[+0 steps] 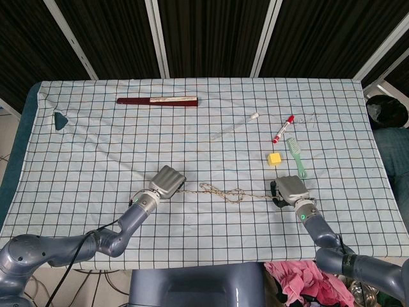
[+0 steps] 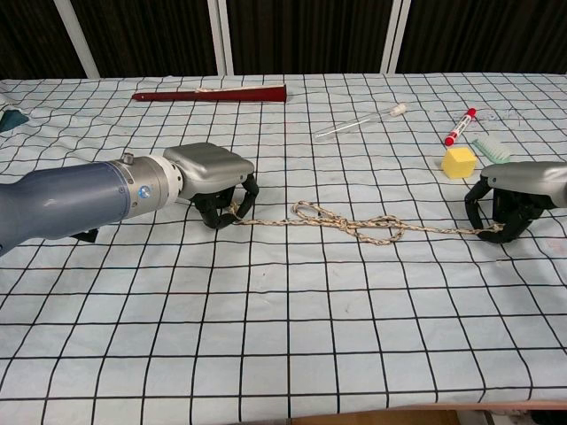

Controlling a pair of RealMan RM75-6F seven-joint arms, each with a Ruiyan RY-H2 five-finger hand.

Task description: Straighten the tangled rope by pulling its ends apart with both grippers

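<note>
A thin tan rope (image 2: 354, 223) lies on the checked tablecloth, still looped and knotted in its middle (image 1: 231, 194). My left hand (image 2: 213, 181) grips the rope's left end, fingers curled down around it (image 1: 167, 182). My right hand (image 2: 514, 197) grips the rope's right end near the cloth (image 1: 289, 190). The stretch from the knot to the right hand runs nearly straight; the stretch near the left hand is short and slightly slack. Both ends are hidden under the fingers.
A yellow cube (image 1: 274, 158), green comb (image 1: 296, 155) and red-capped marker (image 1: 283, 129) lie behind my right hand. A glass tube (image 1: 235, 126) and a dark red folded fan (image 1: 157, 100) lie farther back. A teal object (image 1: 61, 120) sits far left.
</note>
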